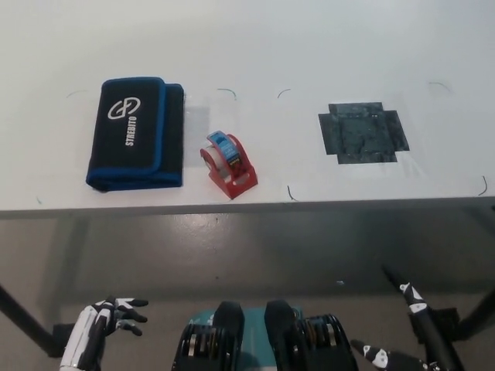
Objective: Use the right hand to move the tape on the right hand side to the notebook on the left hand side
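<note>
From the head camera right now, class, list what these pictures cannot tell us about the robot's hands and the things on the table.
- Black right hand: cut off by the bottom edge; its grip cannot be told.
- White left hand: partly cut off at the bottom edge.
- Red tape dispenser: its blue label is too small to read.
- Black-and-blue folded case: closed, so its contents are hidden.
- Black taped patch: its surface detail is unclear.

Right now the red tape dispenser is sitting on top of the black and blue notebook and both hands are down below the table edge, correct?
Not quite. In the head view the tape dispenser stands on the white table just right of the notebook, not on top of it. The rest holds: the left hand and the right hand are both low, below the table edge.
</note>
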You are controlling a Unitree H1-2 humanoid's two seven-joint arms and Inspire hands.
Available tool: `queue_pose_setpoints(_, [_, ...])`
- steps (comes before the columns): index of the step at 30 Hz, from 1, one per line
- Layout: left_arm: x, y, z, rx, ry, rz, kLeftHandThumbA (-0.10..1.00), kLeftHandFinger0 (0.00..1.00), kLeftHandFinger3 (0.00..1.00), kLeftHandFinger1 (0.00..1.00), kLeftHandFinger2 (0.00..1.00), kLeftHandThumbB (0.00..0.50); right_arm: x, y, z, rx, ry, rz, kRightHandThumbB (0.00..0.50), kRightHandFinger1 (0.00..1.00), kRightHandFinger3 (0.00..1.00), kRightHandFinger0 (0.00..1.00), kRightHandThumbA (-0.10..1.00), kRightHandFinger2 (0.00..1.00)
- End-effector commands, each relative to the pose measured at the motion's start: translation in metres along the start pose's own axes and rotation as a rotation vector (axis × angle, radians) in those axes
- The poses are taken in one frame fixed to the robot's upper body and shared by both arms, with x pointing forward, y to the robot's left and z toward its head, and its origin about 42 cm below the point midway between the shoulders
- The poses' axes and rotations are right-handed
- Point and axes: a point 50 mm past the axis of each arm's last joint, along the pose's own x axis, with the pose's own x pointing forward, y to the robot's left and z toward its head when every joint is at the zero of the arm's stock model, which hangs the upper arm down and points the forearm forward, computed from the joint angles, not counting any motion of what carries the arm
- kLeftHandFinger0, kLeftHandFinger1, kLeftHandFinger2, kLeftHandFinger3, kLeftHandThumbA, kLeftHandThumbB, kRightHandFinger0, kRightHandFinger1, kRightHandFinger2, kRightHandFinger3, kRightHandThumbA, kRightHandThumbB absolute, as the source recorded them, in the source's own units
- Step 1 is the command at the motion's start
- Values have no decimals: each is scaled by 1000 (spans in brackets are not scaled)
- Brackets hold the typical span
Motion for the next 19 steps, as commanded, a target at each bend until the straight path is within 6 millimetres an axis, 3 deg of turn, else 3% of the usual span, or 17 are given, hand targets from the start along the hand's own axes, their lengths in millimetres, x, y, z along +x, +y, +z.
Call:
queue_pose_setpoints(1, [-1, 8, 4, 21, -34, -7, 928, 428, 843, 475, 574, 330, -2, 0, 1, -26, -48, -19, 10, 1000, 1000, 1000, 834, 1000])
queue_pose_setpoints(4, [-2, 9, 4, 15, -28, 0, 911, 418, 829, 470, 563, 325, -2, -1, 0, -33, -27, -13, 35, 1000, 1000, 1000, 867, 1000])
queue_pose_setpoints(13, [-2, 11, 6, 21, -34, 4, 921, 418, 860, 487, 577, 338, 5, -5, -2, -32, -38, -5, 8, 1000, 1000, 1000, 871, 1000])
queue_pose_setpoints(19, [0, 13, 7, 31, -42, 2, 936, 419, 862, 481, 583, 354, 6, -6, -3, -10, -35, 14, 20, 1000, 1000, 1000, 847, 1000])
